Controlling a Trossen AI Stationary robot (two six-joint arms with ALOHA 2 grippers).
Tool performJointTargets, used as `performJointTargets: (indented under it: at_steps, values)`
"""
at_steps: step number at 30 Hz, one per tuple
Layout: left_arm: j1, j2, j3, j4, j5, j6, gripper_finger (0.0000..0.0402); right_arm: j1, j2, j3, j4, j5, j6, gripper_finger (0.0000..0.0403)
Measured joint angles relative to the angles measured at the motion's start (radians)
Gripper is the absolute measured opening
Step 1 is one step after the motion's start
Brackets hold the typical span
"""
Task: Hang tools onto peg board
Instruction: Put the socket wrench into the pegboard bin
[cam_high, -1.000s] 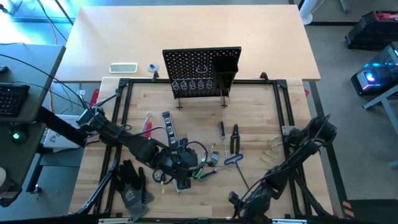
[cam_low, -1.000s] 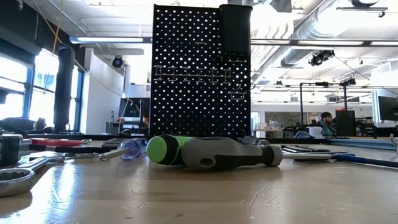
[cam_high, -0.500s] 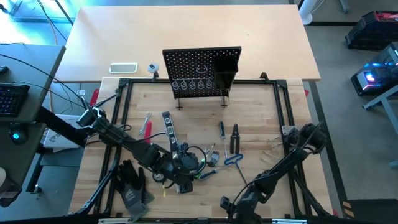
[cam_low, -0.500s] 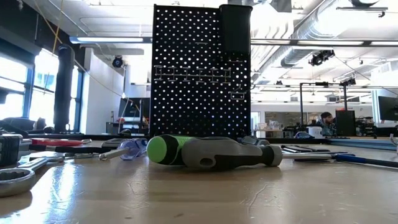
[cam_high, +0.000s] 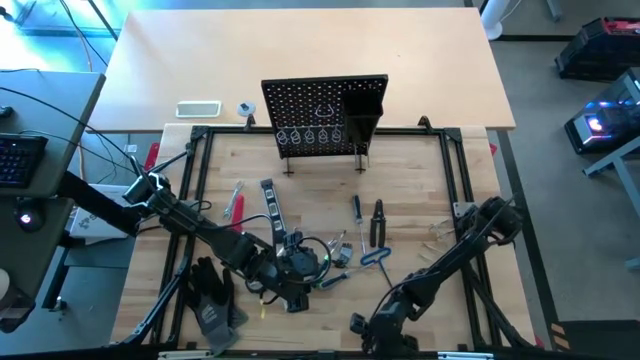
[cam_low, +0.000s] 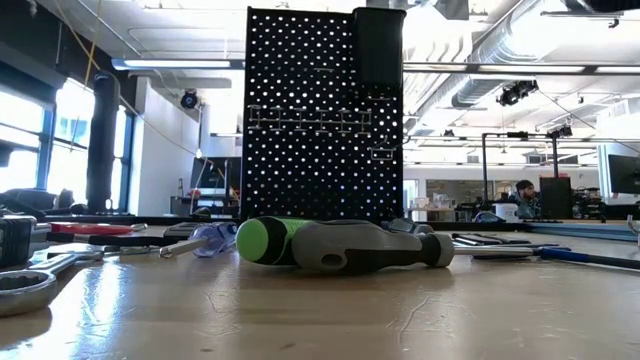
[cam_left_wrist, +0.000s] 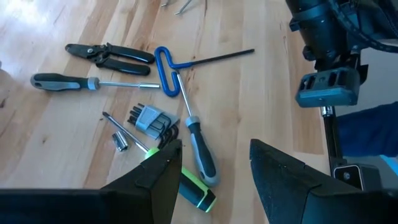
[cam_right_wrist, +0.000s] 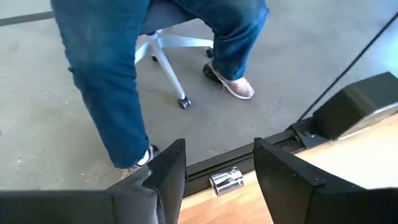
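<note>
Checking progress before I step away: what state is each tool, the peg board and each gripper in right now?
Peg board: upright, ring holders empty.
Green-handled screwdriver: lying flat on the table.
Blue-handled hex key: lying flat.
Black pliers: lying flat.
Black work gloves: lying on the table.
Left gripper: open, empty, above the tools.
Right gripper: open, empty, at the table's near edge.

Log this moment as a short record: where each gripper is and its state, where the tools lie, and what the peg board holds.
left gripper: open, hovering over the tool pile near the table's front
right gripper: open, empty, at the table's front edge, facing the floor
tools: all on the table; green screwdriver, blue hex key, black pliers, grey-handled screwdriver
peg board: upright at the back, no tool hung on it yet
gloves: front left of the table
person: legs beside a chair, beyond the table
</note>
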Motion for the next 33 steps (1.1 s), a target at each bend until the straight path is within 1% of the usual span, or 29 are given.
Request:
performJointTargets:
  at_steps: [6, 13, 33]
  values:
    - [0.002, 0.000, 0.000, 0.000, -0.001, 0.002, 0.0179, -0.008, 0.014, 0.000, 0.026, -0.010, -0.016, 0.0172]
    - [0.002, 0.000, -0.001, 0.000, -0.002, 0.002, 0.0179, -0.012, 0.073, 0.000, 0.057, -0.013, -0.018, 0.0172]
    - [0.009, -0.001, -0.001, 0.003, -0.002, 0.006, 0.0179, -0.014, 0.078, 0.000, 0.081, -0.026, -0.105, 0.0172]
